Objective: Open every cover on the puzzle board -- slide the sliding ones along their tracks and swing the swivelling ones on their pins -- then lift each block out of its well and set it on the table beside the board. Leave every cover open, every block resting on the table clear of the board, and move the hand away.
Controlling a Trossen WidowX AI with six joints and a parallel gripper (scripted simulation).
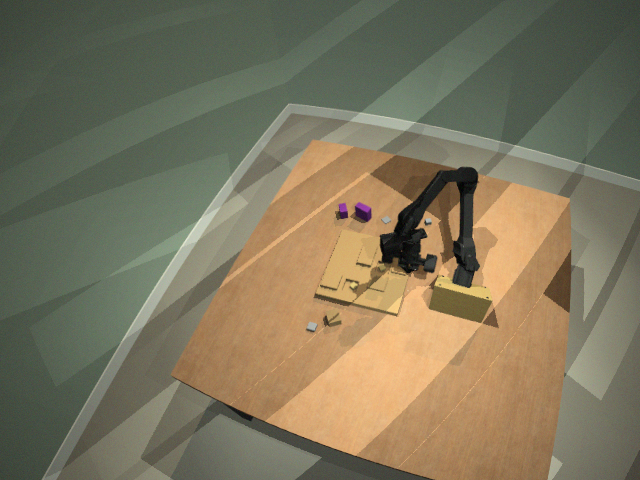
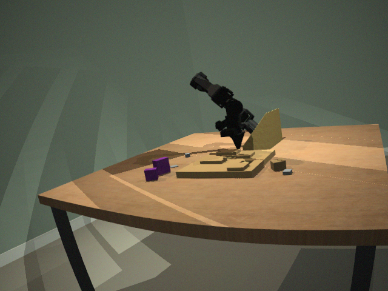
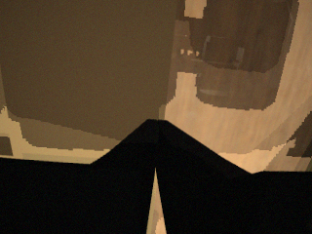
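The tan puzzle board (image 1: 337, 255) (image 2: 200, 174) lies flat on the table. Raised tan plates show on it: one at the middle (image 1: 367, 255) (image 2: 212, 161), one at a corner (image 1: 330, 282) (image 2: 237, 168) and one nearer the arm base (image 1: 377, 283). A small yellow piece (image 1: 353, 285) sits between two plates, and another (image 1: 382, 267) is beside the hand. Whether these lie in wells is unclear. My gripper (image 1: 409, 269) (image 2: 238, 148) (image 3: 155, 130) is shut and empty, pointing down just above the board's arm side. The hand hides part of the board; the wrist view shows mostly shadowed board.
Two purple blocks (image 1: 343, 210) (image 1: 362, 211) (image 2: 151, 174) (image 2: 161, 165) stand beyond the board. A tan block (image 1: 333, 318) (image 2: 278, 165) and a grey piece (image 1: 311, 326) (image 2: 287, 171) lie on the opposite side. Two grey pieces (image 1: 386, 220) (image 1: 428, 221) lie near the arm. The tan arm mount (image 1: 460, 303) (image 2: 266, 134) stands beside the board.
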